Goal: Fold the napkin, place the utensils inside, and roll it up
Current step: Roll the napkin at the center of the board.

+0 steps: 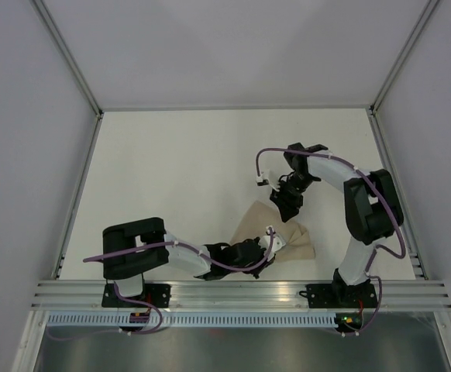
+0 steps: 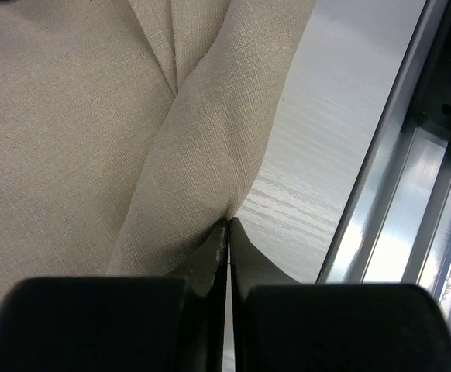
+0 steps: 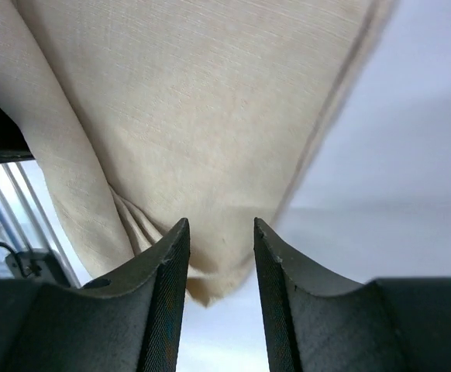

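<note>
You are working the folding step of the task: the tan napkin [image 1: 294,242] is lying bunched and partly doubled over on the white table [image 1: 179,170], close to the near edge, between your two grippers. Your left gripper [image 2: 227,226] is clenched tight on a raised ridge of the cloth, its jaws meeting with no gap, and the fabric is fanning up and away from the tips, ahead and to the left. To the right of those tips bare tabletop is showing, and beyond it the aluminium rail [image 2: 411,194]. Your right gripper [image 3: 218,232] is moving and closing, its two fingers parted, and a corner of the napkin is sitting in the gap just beyond the tips without either pad seeming to press on it. No utensils are showing in any view, so you cannot tell from here where they are lying. Judging by the creases, the fold is not yet flat or square. The next move is probably calling for the left arm to hold its pinched edge still, with the right arm closing on its corner, so the cloth is not dragging into a heap
</note>
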Controlling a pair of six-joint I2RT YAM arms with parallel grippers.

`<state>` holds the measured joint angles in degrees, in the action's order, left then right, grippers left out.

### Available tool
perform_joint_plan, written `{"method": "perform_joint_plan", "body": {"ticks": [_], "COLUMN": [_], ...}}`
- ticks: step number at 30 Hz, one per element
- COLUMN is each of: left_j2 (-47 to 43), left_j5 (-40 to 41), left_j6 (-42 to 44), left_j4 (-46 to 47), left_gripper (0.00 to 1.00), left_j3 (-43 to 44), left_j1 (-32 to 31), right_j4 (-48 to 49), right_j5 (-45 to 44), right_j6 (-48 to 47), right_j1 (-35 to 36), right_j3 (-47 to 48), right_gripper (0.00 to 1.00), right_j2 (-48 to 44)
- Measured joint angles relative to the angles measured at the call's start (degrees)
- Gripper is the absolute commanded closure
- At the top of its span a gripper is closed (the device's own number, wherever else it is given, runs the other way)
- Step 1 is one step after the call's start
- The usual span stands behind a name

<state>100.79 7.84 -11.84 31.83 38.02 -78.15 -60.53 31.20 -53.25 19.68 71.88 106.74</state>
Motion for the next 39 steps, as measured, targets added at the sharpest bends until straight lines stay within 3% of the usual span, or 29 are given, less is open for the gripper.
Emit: {"method": "perform_joint_plan", "body": {"ticks": [6,9,11,23,29,39], "left_j2": [-0.1,-0.1,-0.1,-0.1,-0.2,-0.3], "left_j5": [-1.9,-2.5,-2.5,-4.1,-5.0,-5.3], "left_j6": [-1.1,-1.3,-1.3,-1.4,-1.4,-1.4], "left_j4": [0.0,0.0,-0.1,-1.2,-1.7,-1.9], "left_gripper": [0.98,0.98,0.98,0.98,0.98,0.98], "left_j3": [-0.1,-0.1,0.0,0.5,0.7,0.7], "left_j1": [1.0,1.3,1.3,2.2,2.5,2.7], "right_j4": [4.2,2.6,1.1,-3.6,-4.9,-11.3], "right_j5": [-0.2,-0.2,-0.3,-2.3,-2.6,-1.2], "right_j6": [-0.9,-3.4,-5.5,-11.5,-11.4,-15.0], "right_j1": [-3.4,-3.3,-3.3,-3.3,-3.4,-3.4], "right_j3": [-7.8,-9.0,-9.8,-14.0,-12.2,-11.4], "right_gripper": [0.65,0.73,0.73,0.71,0.62,0.59], "right_j2": [-13.0,-13.2,-11.3,-7.3,-9.4,-12.9]}}
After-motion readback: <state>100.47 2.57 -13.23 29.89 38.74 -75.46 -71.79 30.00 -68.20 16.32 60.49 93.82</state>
